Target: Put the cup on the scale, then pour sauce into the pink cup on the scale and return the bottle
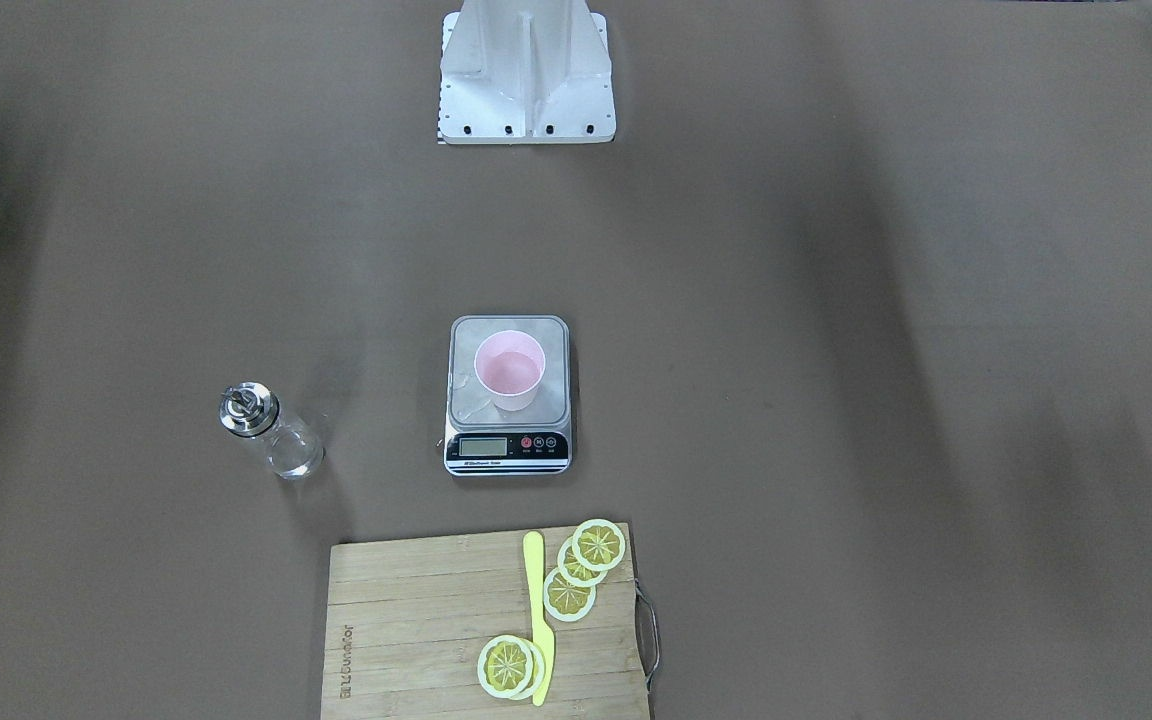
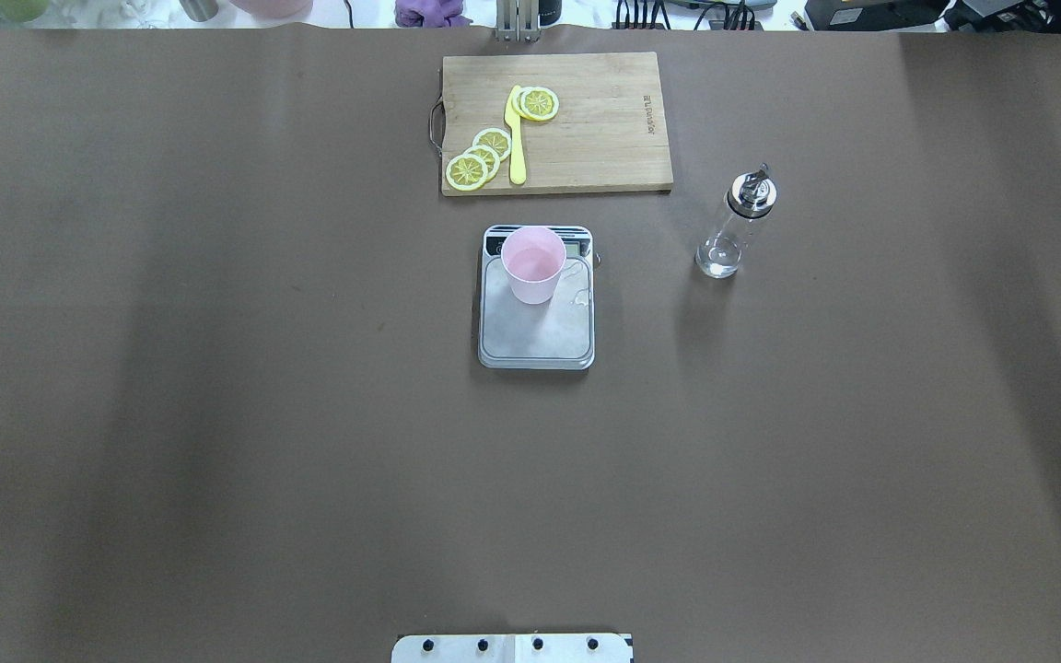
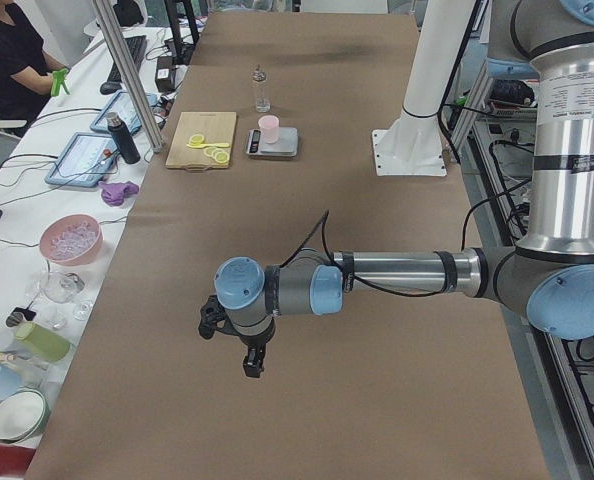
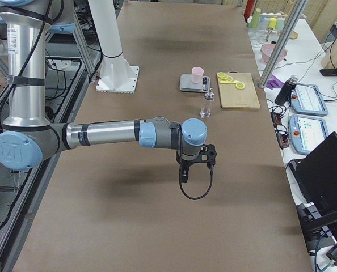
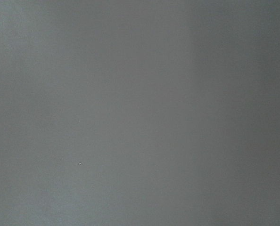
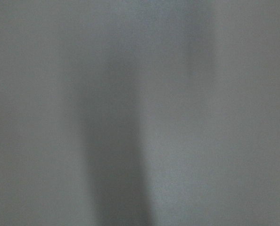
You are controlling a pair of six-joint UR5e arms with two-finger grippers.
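Cup (image 4: 197,73) well apart from right claw (image 4: 183,174)

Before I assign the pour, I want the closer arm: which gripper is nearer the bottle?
Right. The right gripper hangs over the table's end on the bottle's side of the scale; the left gripper hangs over the opposite end, beyond the scale.

Cup (image 1: 509,370) on scale (image 1: 509,398), bottle (image 1: 269,431) apart
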